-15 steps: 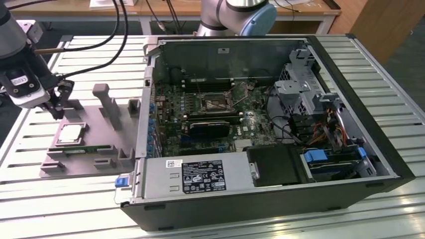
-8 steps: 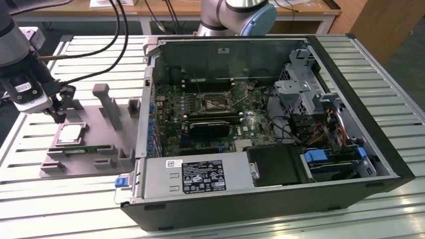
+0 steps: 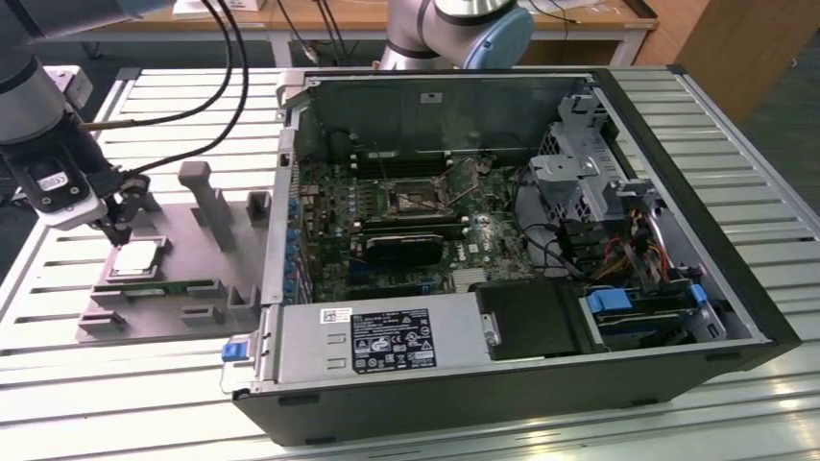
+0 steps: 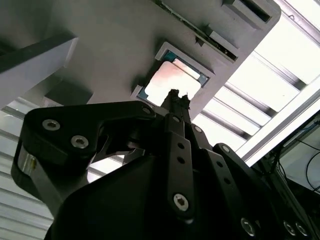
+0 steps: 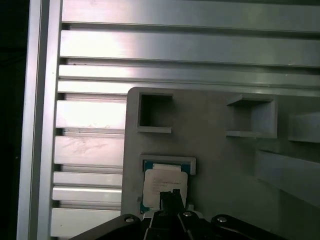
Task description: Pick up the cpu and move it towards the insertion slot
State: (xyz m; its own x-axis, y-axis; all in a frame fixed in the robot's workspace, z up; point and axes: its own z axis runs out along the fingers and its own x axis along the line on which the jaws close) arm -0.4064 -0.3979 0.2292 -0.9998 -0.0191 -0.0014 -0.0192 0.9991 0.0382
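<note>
The cpu [image 3: 137, 257], a silvery square chip with a thin green rim, lies flat in a shallow nest on the grey holder plate [image 3: 180, 230], at the exterior view's left, outside the computer case. My gripper [image 3: 118, 230] hangs right over the chip's edge, its two dark fingers pressed together and shut, with nothing between them. In both wrist views the fingertips [image 4: 176, 97] [image 5: 170, 196] stand over the cpu's metal top [image 4: 170, 80] [image 5: 161, 179]. The insertion slot [image 3: 413, 197], a black-framed socket with a metal bracket, sits on the motherboard inside the open case.
The holder plate also carries grey upright posts [image 3: 203, 197] and a long green memory stick [image 3: 173, 286]. The case wall [image 3: 284, 182] rises between the plate and the motherboard. Cables, a drive cage [image 3: 602, 182] and a power supply [image 3: 372, 341] crowd the case. Slatted aluminium table [image 3: 52, 384] lies underneath.
</note>
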